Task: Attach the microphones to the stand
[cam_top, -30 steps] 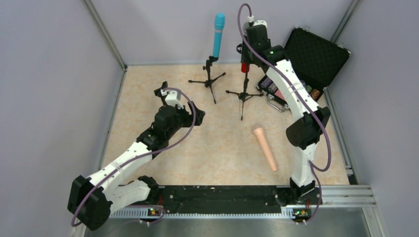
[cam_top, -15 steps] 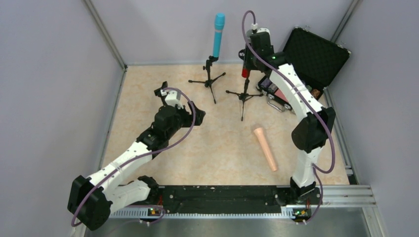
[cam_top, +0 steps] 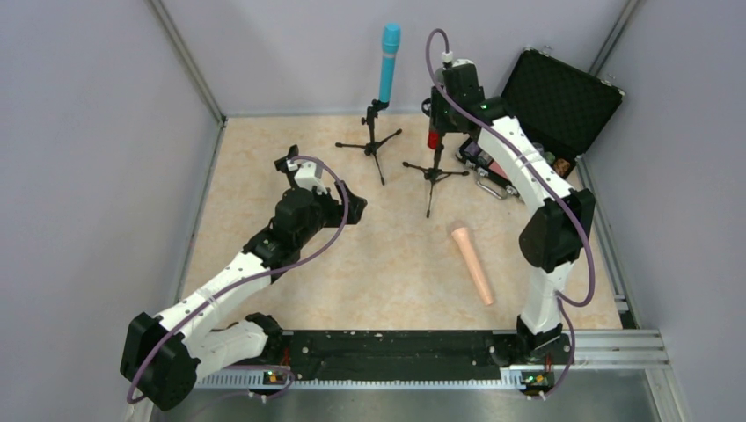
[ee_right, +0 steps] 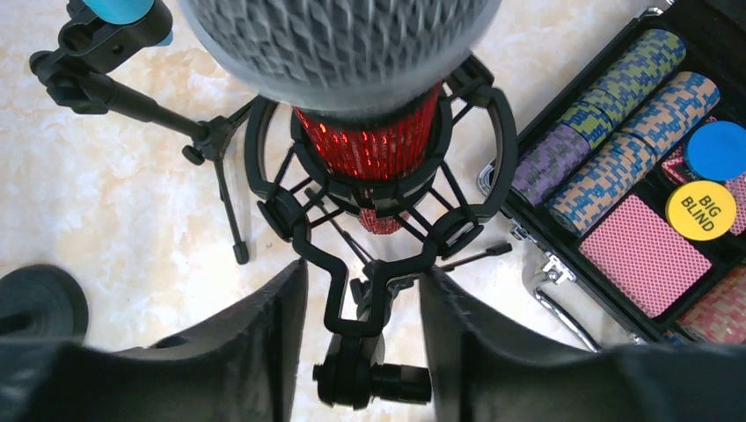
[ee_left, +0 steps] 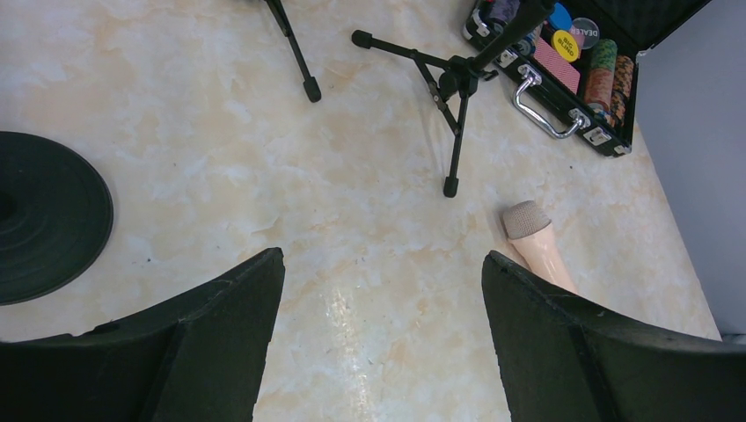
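Note:
The glittery red microphone (cam_top: 433, 139) with its silver mesh head stands upright in the shock mount (ee_right: 339, 281) of the right tripod stand (cam_top: 433, 171). My right gripper (cam_top: 442, 114) hangs just above it, pointing down. In the right wrist view the right gripper (ee_right: 365, 268) is partly open, its tips on either side of the mount's yoke under the red microphone (ee_right: 369, 141). The teal-blue microphone (cam_top: 388, 61) stands on the left tripod (cam_top: 374, 141). A pale peach microphone (cam_top: 472, 264) lies flat on the table. My left gripper (cam_top: 318, 180) hovers open and empty over bare table (ee_left: 383, 259), with the peach microphone (ee_left: 532, 237) to its right.
An open black case (cam_top: 545, 97) of poker chips lies at the back right, close behind the right stand. A flat black disc (ee_left: 44, 215) rests on the table to the left of my left gripper. Grey walls close in the table on three sides.
My right gripper has come down and slightly toward the stand, and the red microphone has dropped lower with it. The left arm has not moved.

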Robot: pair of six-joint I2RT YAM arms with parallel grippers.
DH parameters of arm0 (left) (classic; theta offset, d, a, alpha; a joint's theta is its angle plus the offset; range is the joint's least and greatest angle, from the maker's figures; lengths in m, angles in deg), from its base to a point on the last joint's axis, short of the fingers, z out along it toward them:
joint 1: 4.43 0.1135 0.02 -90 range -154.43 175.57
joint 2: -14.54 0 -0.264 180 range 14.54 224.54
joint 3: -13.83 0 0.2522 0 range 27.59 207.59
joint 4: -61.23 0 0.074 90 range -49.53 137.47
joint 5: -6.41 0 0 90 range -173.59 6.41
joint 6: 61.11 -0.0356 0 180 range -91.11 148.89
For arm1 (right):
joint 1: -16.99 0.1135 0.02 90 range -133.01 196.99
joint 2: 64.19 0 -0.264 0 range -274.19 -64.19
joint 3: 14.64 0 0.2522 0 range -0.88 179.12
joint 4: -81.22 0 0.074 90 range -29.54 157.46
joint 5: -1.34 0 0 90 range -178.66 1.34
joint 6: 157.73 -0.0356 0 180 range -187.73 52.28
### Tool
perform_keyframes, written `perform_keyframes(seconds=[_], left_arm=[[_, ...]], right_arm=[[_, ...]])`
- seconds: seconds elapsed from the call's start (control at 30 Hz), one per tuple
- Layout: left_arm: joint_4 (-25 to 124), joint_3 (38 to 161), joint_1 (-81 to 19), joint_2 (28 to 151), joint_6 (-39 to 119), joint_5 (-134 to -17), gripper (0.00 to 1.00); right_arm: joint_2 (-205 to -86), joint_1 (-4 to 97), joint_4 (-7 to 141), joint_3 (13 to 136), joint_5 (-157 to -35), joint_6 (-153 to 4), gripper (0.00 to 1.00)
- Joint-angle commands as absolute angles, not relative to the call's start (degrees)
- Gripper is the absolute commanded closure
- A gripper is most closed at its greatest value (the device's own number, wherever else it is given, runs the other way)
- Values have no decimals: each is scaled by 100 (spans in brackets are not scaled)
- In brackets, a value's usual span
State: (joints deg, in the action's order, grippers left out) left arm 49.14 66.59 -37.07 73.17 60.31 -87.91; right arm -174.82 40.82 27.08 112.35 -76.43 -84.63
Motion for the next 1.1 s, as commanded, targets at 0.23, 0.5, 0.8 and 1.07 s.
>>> perform_keyframes(seconds=[0.23,0.5,0.8,1.07], left_arm=[[5020,6763,-3683,7308,6044,-8771,13],[5010,6798,-3684,7383,6066,-8741,13],[4631,7436,-3669,7799,5750,-8455,7],[4397,8353,-3599,8432,5300,-7764,4]], right_arm=[[-16960,4054,2982,11325,-7781,-8281,18],[-16758,4054,3047,11133,-7892,-8258,17],[-16123,3885,3534,10221,-8651,-8333,16],[-15176,3320,4649,8667,-10616,-8890,16]])
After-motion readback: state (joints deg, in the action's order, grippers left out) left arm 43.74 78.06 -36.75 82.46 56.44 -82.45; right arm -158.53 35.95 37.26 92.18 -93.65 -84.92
